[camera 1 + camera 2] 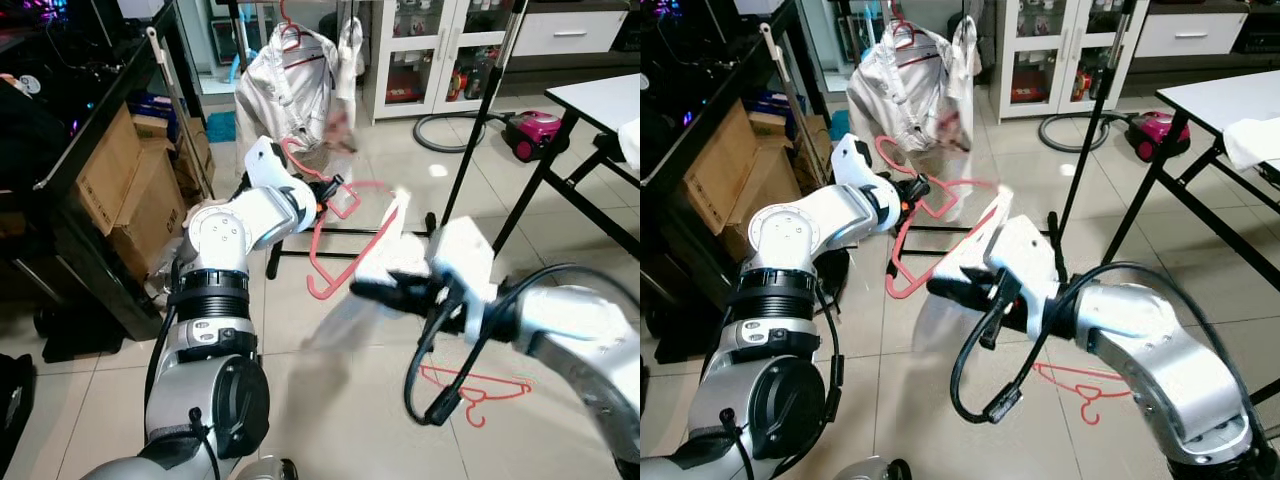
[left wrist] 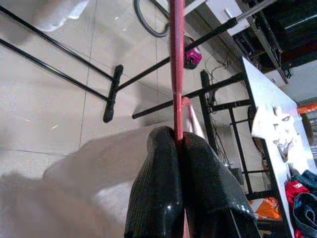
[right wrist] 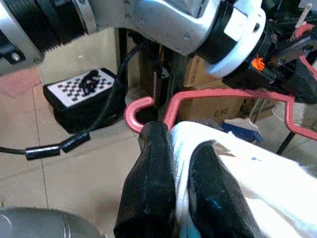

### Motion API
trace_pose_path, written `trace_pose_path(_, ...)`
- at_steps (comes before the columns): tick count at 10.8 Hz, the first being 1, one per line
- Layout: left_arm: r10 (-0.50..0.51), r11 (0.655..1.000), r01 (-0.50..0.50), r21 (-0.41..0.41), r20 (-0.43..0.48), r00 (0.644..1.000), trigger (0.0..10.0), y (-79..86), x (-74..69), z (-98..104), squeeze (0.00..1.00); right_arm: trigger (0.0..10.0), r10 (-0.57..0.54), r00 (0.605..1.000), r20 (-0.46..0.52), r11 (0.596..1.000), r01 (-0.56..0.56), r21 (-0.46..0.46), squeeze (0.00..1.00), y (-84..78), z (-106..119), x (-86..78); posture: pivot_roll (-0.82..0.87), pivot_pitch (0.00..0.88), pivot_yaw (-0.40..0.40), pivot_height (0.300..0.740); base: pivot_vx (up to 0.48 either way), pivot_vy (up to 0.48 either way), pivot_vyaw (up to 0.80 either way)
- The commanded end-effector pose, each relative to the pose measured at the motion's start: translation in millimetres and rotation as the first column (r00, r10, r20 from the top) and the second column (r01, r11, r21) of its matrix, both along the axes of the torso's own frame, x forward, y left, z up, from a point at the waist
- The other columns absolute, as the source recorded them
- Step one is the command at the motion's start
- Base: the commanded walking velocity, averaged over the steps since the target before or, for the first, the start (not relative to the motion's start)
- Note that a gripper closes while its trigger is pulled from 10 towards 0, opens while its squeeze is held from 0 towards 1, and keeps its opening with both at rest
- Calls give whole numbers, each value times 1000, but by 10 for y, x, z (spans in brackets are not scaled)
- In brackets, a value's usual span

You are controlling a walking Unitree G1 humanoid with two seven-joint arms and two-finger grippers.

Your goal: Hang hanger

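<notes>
A red wire hanger (image 1: pixel 345 235) hangs in the air in front of me, and my left gripper (image 1: pixel 326 193) is shut on its upper bar. The left wrist view has the black fingers (image 2: pixel 158 168) pinched on the red bar (image 2: pixel 176 59). A white garment (image 1: pixel 385 255) is draped over the hanger's right end. My right gripper (image 1: pixel 368 290) is shut on that cloth, as the right wrist view confirms: fingers (image 3: pixel 148 173) clamp white fabric (image 3: pixel 233 168) just below the hanger's hook (image 3: pixel 136 111). A second red hanger (image 1: pixel 480 385) lies on the floor tiles.
A black clothes rack pole (image 1: pixel 478 120) slants up behind the hanger, its base bar (image 1: pixel 340 245) on the floor. A white garment (image 1: pixel 295 85) hangs at the back. Cardboard boxes (image 1: pixel 130 190) stand at the left, a white table (image 1: pixel 600 100) and a pink vacuum (image 1: pixel 535 128) at the right.
</notes>
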State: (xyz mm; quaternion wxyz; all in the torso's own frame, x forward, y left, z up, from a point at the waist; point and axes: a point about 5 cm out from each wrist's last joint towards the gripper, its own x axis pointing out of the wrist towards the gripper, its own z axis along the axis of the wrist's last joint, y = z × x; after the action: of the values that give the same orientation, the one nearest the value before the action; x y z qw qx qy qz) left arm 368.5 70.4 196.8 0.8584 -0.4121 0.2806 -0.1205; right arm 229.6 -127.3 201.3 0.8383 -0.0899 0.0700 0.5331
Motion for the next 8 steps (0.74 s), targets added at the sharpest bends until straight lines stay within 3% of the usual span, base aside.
trace_pose_path(1, 24, 1000, -24, -7, 40, 999, 10000, -48, 32, 154, 0, 10000, 112, 992, 54, 992, -115, 52, 0, 129, 163, -111, -133, 0, 121, 740, 0, 0, 0)
trace_pose_path(3, 18, 1000, -18, -5, 44, 999, 10000, -25, 40, 158, 0, 10000, 37, 997, 62, 992, -29, -120, 0, -2, -63, -38, -138, 0, 124, 740, 0, 0, 0)
trace_pose_path(4, 16, 1000, -17, 20, 40, 999, 10000, 12, 40, 122, 0, 10000, -30, 987, 159, 959, 73, -275, 0, -99, -239, 94, -137, 0, 125, 740, 0, 0, 0)
trace_pose_path(6, -61, 998, 61, 33, -5, 998, 10000, -88, -35, 18, 0, 10000, -160, 939, 303, 939, 240, -247, 0, -65, -236, 333, -128, 0, 121, 740, 0, 0, 0)
trace_pose_path(8, -112, 993, 113, 18, -49, 992, 10000, -162, -86, -49, 0, 10000, -175, 915, 363, 954, 249, -167, 0, 79, -140, 407, -126, 0, 122, 740, 0, 0, 0)
